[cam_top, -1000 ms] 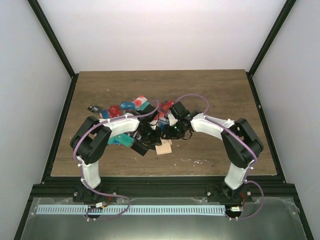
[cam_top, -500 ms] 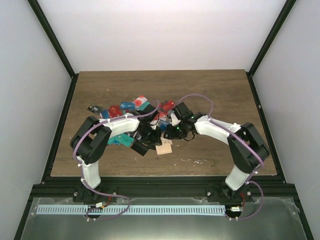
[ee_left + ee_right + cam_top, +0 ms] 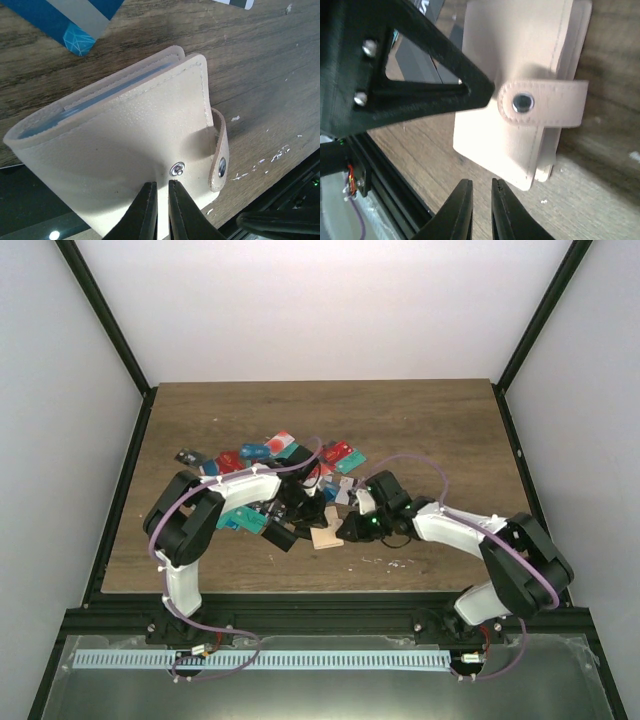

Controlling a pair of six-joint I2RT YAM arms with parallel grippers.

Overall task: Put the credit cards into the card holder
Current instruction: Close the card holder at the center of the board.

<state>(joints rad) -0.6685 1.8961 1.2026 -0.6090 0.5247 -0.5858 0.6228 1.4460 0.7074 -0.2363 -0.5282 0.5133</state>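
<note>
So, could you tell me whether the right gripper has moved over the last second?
Yes. The right gripper has drawn back toward the near edge of the table, now level with the card holder instead of beyond it.

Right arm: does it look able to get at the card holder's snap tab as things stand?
Likely yes. The snap tab lies exposed just ahead of the right fingers, with part of the card holder between. The left fingers hold the card holder beside the tab, not over it, though clearance looks tight.
</note>
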